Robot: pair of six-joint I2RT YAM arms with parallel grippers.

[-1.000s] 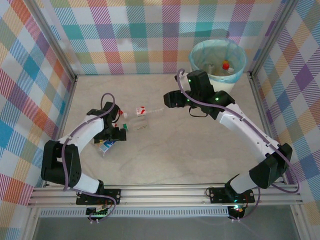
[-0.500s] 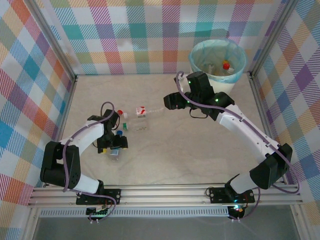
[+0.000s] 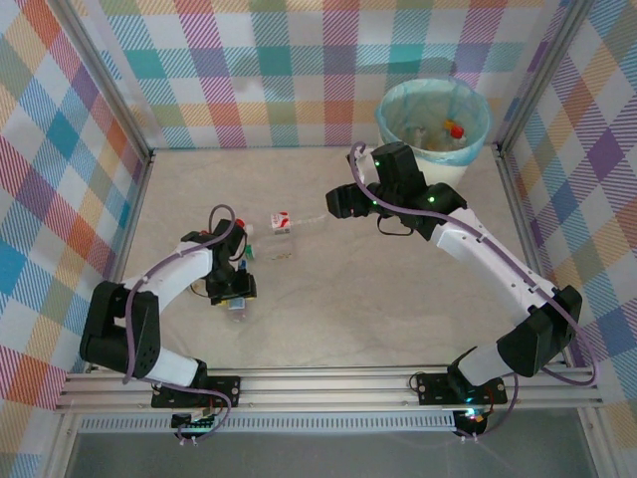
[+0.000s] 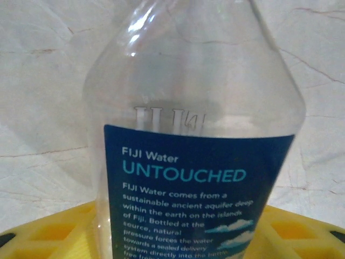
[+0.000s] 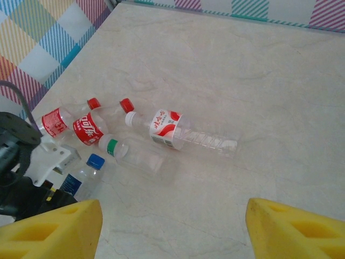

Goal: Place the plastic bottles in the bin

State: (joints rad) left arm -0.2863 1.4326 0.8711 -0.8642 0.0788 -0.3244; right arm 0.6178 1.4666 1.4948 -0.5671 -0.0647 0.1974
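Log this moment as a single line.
left gripper: closing on Fiji water bottle | right gripper: open, empty, over table | other bottles: lying on table | bin: upright, far right

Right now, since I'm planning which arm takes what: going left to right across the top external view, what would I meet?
Left hand → red-and-white-labelled bottle → right hand → bin.
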